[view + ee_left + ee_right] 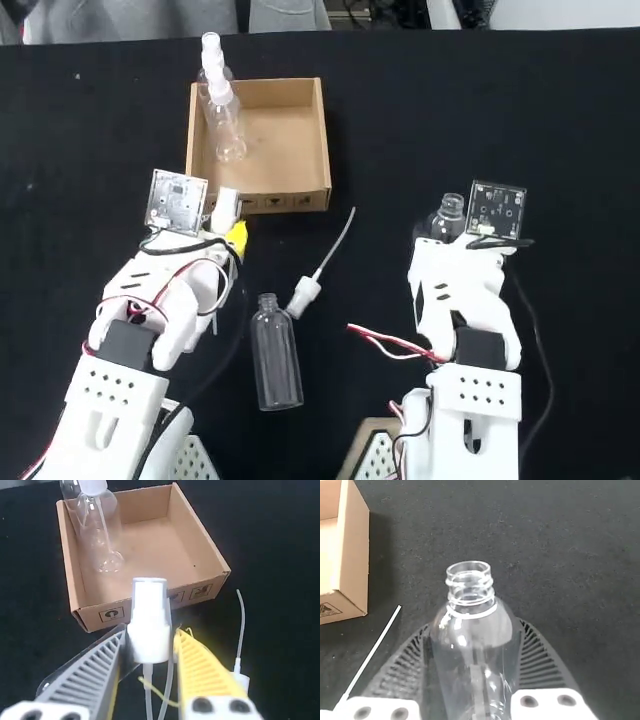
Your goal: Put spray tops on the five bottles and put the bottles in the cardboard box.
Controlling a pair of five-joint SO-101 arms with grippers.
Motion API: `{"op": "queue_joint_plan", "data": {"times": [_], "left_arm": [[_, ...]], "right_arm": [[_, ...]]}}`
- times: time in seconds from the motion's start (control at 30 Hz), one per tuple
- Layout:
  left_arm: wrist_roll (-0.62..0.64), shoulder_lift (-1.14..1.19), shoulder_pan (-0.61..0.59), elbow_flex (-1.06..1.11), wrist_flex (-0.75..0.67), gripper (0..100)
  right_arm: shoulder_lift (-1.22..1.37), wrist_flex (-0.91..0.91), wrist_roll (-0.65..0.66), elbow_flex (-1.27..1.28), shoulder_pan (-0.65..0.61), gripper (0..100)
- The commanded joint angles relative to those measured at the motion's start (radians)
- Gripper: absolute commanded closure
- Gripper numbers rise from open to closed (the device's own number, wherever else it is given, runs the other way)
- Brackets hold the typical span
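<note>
Nearest my side, a loose bottle (276,355) lies uncapped on the black cloth (520,120) with its neck pointing away from the arm bases. Just past its mouth lies a loose top (303,293), its tube slanting off toward the box. On either side of those, both arms are loaded. The left gripper (149,636) is clamped on a held top (149,622), head toward the box and tube running back between the fingers. The right gripper (475,630) is closed around a held bottle (472,650), its mouth bare and aimed away from the wrist. I judge the next move turns on this: held top and held bottle are well apart with the loose top between them, and both long axes run the same way, away from the bases. So the tube end faces away from the mouth, and I'd expect one wrist has to turn before the tube can enter the neck. The left gripper sits just in front of the box (325,140), which holds capped bottles (226,120) along the side toward the left arm; I make out two, one poking past the far rim. Past the cloth's far edge there's grey fabric (120,20), too cropped to name.
</note>
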Motion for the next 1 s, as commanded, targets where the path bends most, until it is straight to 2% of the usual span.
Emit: {"op": "queue_joint_plan", "data": {"times": [0.0,0.37,0.6,0.73,0.97], "left_arm": [[-0.029,0.029,0.015,-0.073,0.005,89],[-0.031,0.459,0.013,-0.257,0.011,88],[-0.055,0.649,0.008,-0.444,0.195,88],[-0.081,0.738,0.013,-0.499,0.235,81],[-0.086,0.893,0.010,-0.616,0.316,81]], "right_arm": [[-0.038,-0.032,0.012,-0.010,-0.011,91.3],[-0.038,-0.032,0.012,-0.010,-0.011,91.3],[-0.038,-0.032,0.012,-0.010,-0.009,91.1],[-0.038,-0.032,0.012,-0.010,-0.009,91.1],[-0.038,-0.032,0.012,-0.010,-0.009,91.0]]}}
